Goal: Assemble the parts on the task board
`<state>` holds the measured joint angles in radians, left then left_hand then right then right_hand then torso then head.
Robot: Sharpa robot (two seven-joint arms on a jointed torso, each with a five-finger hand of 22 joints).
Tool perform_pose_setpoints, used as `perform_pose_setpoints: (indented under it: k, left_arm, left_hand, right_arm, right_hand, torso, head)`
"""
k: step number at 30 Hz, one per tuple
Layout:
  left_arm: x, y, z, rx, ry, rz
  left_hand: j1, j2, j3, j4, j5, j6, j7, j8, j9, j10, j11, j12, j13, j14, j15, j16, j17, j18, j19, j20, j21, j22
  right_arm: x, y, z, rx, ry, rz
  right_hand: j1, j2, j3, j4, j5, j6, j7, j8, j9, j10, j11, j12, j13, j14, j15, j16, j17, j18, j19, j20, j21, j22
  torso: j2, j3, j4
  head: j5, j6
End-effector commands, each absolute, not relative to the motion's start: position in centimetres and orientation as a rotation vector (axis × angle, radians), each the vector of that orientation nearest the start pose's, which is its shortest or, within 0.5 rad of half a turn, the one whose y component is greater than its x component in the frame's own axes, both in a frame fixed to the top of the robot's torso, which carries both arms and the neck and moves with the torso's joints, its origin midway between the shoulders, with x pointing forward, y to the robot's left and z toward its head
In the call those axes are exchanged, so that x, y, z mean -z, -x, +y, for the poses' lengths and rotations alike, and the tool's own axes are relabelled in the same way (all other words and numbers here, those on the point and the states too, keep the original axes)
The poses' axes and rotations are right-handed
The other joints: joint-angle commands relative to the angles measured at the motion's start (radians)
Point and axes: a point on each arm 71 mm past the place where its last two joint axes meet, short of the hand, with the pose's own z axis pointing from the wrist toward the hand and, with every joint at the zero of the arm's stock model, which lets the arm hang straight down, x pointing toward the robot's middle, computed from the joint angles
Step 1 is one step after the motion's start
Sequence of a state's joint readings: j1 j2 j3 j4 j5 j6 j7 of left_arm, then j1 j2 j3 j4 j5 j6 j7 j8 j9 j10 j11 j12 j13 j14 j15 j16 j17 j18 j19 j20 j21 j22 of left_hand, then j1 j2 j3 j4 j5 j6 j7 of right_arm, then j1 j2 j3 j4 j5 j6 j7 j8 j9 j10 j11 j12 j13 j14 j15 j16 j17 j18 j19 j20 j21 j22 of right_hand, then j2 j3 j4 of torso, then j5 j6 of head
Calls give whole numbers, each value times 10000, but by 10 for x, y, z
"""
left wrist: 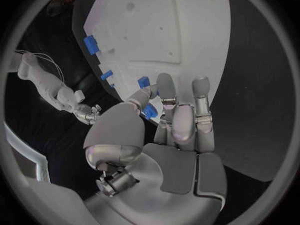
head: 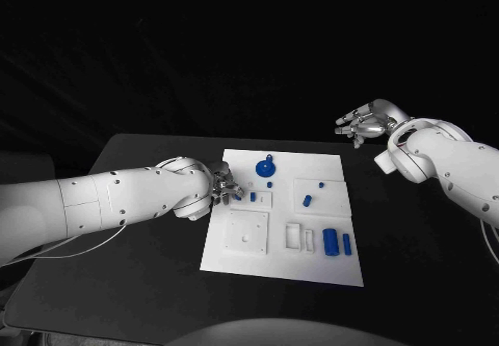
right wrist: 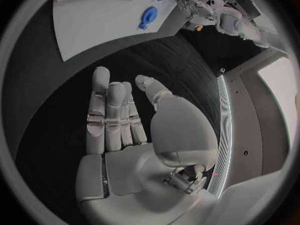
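The white task board (head: 283,245) lies mid-table. On it are a round blue disc (head: 266,169), a blue cylinder (head: 329,241) with a blue bar (head: 346,244) beside it, a blue piece (head: 307,200) and small blue bits (head: 253,196). My left hand (head: 221,186) is at the board's left edge. In the left wrist view its fingers (left wrist: 181,115) are partly curled, with the thumb close beside a small blue part (left wrist: 150,111); whether it pinches that part I cannot tell. My right hand (head: 364,124) hangs off the board's far right corner, with its fingers (right wrist: 112,115) held straight and holding nothing.
The board has a square recessed plate (head: 247,232) and white slots (head: 294,235) near its front. Black table (head: 125,288) surrounds the board on all sides. The right forearm (head: 447,169) reaches over the table's right side.
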<state>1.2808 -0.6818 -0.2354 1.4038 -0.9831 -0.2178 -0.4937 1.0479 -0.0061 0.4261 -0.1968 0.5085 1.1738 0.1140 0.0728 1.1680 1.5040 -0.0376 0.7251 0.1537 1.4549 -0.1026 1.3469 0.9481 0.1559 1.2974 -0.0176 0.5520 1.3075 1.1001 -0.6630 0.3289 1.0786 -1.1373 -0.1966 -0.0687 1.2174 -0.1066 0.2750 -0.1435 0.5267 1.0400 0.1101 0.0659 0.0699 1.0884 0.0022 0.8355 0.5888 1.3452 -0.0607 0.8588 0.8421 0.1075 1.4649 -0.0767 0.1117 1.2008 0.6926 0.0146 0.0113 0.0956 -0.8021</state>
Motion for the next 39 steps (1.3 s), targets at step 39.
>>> perform_pose_setpoints:
  k: [39]
  left_arm:
    - [259,-488,175,3954,2776,22038]
  left_hand:
    - [-66,-252,-296,752,-523,1525,-1581,-12,-718,115,-446,-41,-68,-50,-60,-63,-172,-103,6,-99,-123,152]
  right_arm:
    - [163,-576,-263,-7404,-4563,16250]
  right_hand:
    - [-99,-48,15,65,46,-40,36,-32,-8,-10,-3,8,-12,-48,-25,-47,-15,-44,298,-55,-35,-37]
  torso:
    - [0,-5,0]
  head:
    - [-63,-52]
